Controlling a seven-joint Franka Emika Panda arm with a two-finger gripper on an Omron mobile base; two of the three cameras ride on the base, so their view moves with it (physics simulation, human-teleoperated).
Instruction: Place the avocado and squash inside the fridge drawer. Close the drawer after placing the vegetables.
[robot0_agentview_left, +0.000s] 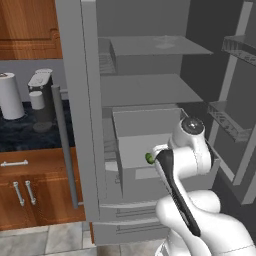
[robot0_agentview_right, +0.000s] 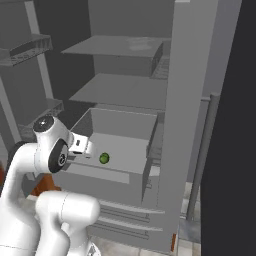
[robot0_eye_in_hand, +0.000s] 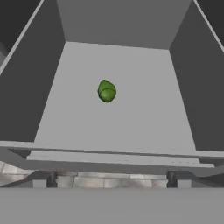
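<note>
1. The white arm's two-finger gripper (robot0_eye_in_hand: 111, 183) hangs over the front panel of the large plain grey open-topped fridge drawer (robot0_eye_in_hand: 118, 155); its small dark fingertips (robot0_eye_in_hand: 40, 180) stand wide apart with nothing between them.
2. Inside that pulled-out drawer (robot0_agentview_right: 120, 172), the small glossy green rounded avocado (robot0_eye_in_hand: 106, 91) lies on the flat floor, roughly midway between the side walls and clear of every wall; from the right base view it (robot0_agentview_right: 104, 158) sits just beyond the gripper's white body (robot0_agentview_right: 80, 145); from the left base view it (robot0_agentview_left: 149, 158) peeks out beside the arm.
3. Below the drawer, two flat-fronted grey lower drawers (robot0_agentview_right: 125, 220) sit pushed in.
4. Above and behind the drawer, flat grey shelves (robot0_agentview_left: 145, 90) span the fridge interior.
</note>
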